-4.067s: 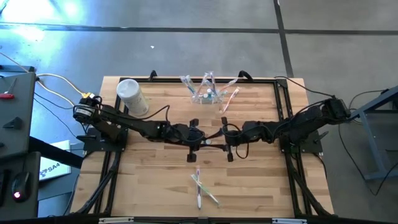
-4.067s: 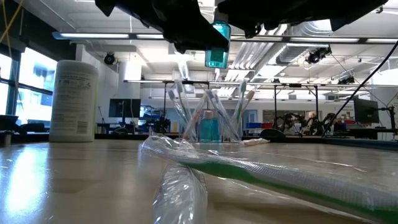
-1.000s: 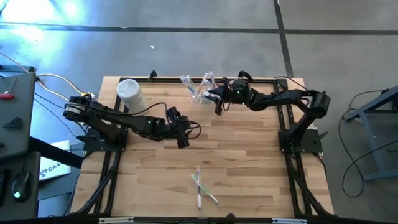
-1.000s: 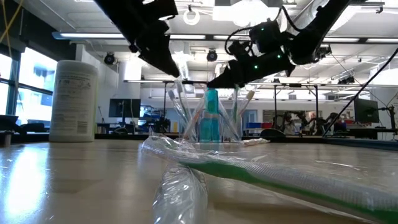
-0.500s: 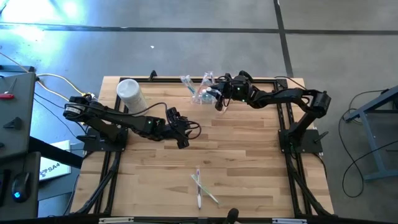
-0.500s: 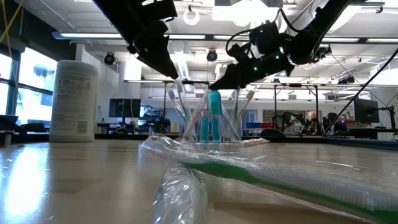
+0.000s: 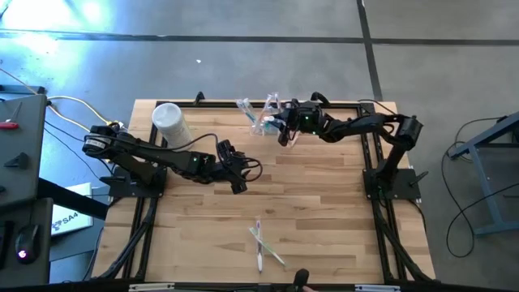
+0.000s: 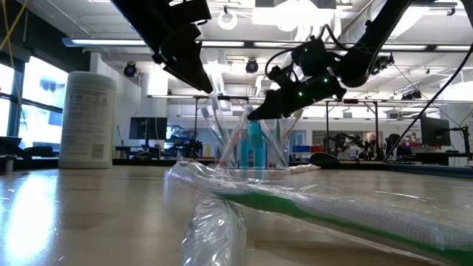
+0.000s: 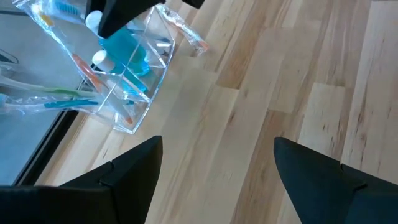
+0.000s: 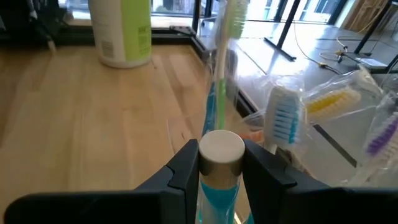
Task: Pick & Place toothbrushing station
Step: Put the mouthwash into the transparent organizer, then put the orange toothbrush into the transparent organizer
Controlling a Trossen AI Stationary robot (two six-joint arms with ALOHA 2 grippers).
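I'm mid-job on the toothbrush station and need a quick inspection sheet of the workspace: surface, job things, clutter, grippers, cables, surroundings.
Surface: wooden table, dry, no spills seen.
Job's things: clear toothbrushing station at the far edge, wrapped toothbrushes standing in it; blue bottle with a white cap going into it.
Clutter: white canister at the far left; wrapped toothbrushes lying near the front edge.
Grippers: right gripper shut on the blue bottle, over the station; left gripper open, mid-table, empty.
Cables: loops along both arms; yellow and white leads off the left side.
Surroundings: concrete floor, workshop behind; no person clearly seen.
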